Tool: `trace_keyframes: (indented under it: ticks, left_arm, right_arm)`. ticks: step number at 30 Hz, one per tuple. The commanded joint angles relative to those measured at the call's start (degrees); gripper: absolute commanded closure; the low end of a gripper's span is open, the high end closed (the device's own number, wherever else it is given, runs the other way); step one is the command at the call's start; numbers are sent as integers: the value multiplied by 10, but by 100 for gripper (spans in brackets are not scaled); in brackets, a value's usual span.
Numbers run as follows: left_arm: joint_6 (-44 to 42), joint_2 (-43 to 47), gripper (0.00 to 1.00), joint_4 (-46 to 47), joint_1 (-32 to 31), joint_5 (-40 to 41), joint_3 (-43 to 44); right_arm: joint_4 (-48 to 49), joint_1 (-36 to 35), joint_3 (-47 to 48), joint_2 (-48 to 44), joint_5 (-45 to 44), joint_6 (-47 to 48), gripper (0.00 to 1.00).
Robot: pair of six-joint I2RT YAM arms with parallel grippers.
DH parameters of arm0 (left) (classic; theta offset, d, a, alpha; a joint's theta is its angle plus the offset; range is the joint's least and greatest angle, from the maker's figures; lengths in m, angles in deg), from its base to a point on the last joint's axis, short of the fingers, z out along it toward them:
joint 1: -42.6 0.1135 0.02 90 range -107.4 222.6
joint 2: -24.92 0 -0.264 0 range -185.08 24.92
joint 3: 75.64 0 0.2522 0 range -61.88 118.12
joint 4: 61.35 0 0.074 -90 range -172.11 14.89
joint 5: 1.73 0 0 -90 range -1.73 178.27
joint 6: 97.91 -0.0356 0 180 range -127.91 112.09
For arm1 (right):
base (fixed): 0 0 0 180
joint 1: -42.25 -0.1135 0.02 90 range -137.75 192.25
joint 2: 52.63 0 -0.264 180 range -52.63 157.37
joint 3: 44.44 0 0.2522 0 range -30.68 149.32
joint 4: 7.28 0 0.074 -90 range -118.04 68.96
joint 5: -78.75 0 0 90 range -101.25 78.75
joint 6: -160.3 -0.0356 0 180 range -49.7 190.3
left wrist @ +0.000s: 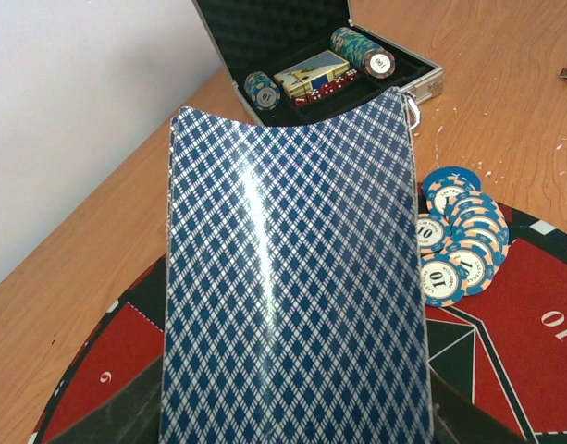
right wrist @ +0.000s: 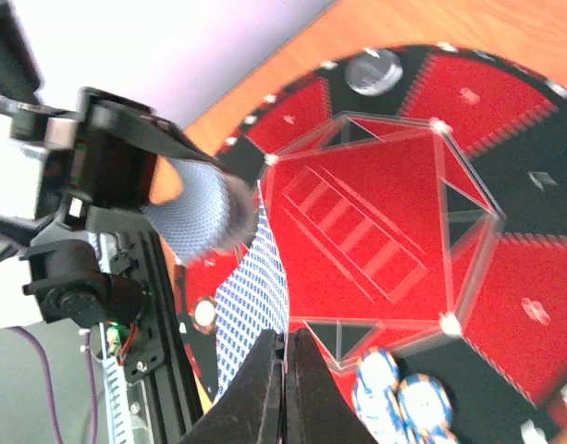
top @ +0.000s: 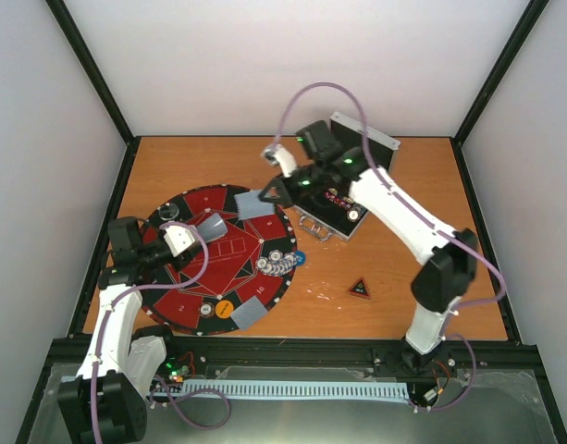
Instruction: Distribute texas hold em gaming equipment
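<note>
1. Left gripper [top: 192, 233] is clamped on the held card [left wrist: 292, 277]. The blue-check back fills the left wrist view.
2. The held card is over the left half of the mat [top: 229, 268] and looks bowed in the right wrist view. I can't tell if it touches the mat.
3. Right gripper [right wrist: 286, 350] has its fingers pressed together, with no gap showing.
4. The far card [top: 253, 203] is held up in the air, right at the right gripper's tips. It's pinched between them.
5. The near card [top: 248, 314] lies flat at the mat's near edge, overhanging onto the table [top: 403, 185].
6. Poker chips [top: 279, 262] are fanned in an overlapping pile on the mat's right edge.
7. The blue disc [top: 299, 258] is just off the mat's right edge, beside the chips.
8. The yellow disc [top: 225, 305] sits on the mat's near rim, just left of the near card.
9. The clear disc [top: 169, 213] is on the mat's far-left rim.
10. The triangle marker [top: 360, 289] is on bare table towards the near-right, well apart from the mat.
11. The case [left wrist: 424, 85] is open near the table's far edge, right of the mat. Chip stacks [left wrist: 362, 51] lie on their sides inside.
</note>
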Motion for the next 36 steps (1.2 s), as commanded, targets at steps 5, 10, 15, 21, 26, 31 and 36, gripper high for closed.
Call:
trace_keyframes:
  ticks: [5,10,15,21,26,31,36]
  left_arm:
    - [-7,2,56,28,3,-31,0]
    - [-10,-1,56,27,3,-33,1]
    - [-11,0,56,28,2,-33,1]
    - [-10,3,56,26,2,-36,0]
    - [-16,5,56,19,1,-36,2]
    - [-27,3,56,10,-1,-43,3]
    - [-46,3,56,-5,-10,-44,4]
  right_arm:
    - [52,122,-310,-113,-42,-126,97]
    - [74,128,-442,-124,-39,-137,97]
    - [80,138,-495,-119,-27,-114,97]
    - [77,150,-487,-75,-55,-90,97]
    - [31,150,-444,-65,-143,-82,56]
    - [-9,148,-381,-89,-224,-88,39]
    - [31,91,-314,-119,-210,-76,26]
